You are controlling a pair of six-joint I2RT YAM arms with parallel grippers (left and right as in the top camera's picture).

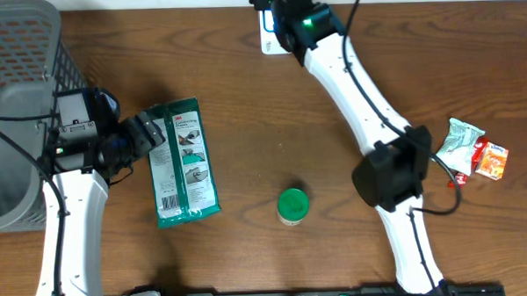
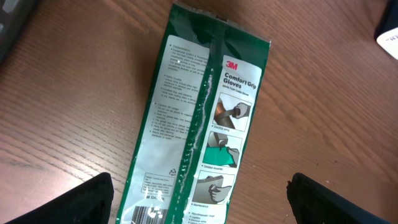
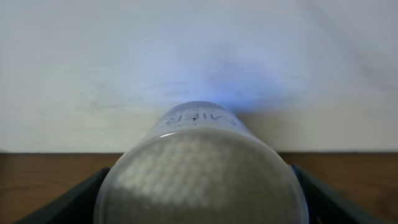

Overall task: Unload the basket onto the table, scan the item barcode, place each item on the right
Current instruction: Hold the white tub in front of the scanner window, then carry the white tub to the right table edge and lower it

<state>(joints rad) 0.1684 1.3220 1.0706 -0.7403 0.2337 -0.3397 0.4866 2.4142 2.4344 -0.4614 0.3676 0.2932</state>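
A green and white packet of gloves [image 1: 183, 164] lies flat on the wooden table [image 1: 263, 122], back side up. Its barcode [image 2: 152, 214] shows at the bottom edge of the left wrist view. My left gripper [image 1: 144, 135] hovers at the packet's left edge, open [image 2: 200, 190], well above the packet and not touching it. My right gripper [image 1: 281, 15] is at the far edge of the table by the wall. It is shut on a round clear-lidded tub, which fills the gap between the fingers. A blue glow shows on the wall ahead.
A grey mesh basket [image 1: 14, 51] stands at the far left, behind my left arm. A green-lidded jar [image 1: 293, 206] sits at centre front. A pale green packet [image 1: 461, 141] and an orange packet [image 1: 491, 160] lie at the right.
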